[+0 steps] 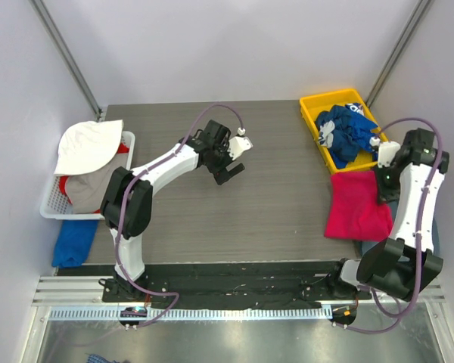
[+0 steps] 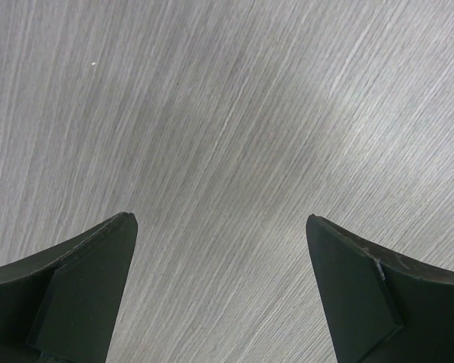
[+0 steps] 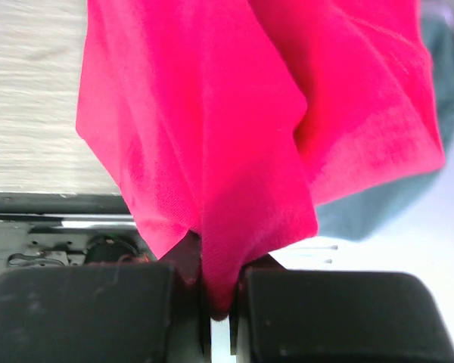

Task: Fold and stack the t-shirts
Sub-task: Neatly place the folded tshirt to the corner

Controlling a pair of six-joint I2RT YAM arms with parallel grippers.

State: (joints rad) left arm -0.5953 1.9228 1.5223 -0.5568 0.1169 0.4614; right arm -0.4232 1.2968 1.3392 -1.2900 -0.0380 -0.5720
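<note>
- Plainly, the pink-red shirt (image 1: 356, 206) is held up, folded, at the right edge of the worktop (image 1: 272, 219), just below the yellow tray (image 1: 310, 106). Its upper right corner is hidden under the right arm.
- The right gripper (image 3: 221, 283) is clamped tight on a fold of that shirt, with the cloth pinched between its fingers. From above, the wrist covers the fingers.
- A grey-blue shirt (image 3: 371, 215) shows only as a blurred patch behind the pink-red one in the right wrist view.
- The blue shirts (image 1: 346, 130) with white print lie heaped in the tray; how many there are cannot be told.
- The left gripper (image 1: 228, 170) hangs over bare worktop near the middle, spread wide and holding nothing.
- Far left, a white basket (image 1: 49, 204) holds piled cloth under a white piece (image 1: 87, 144), and a blue cloth (image 1: 74, 240) hangs off the worktop's edge.
</note>
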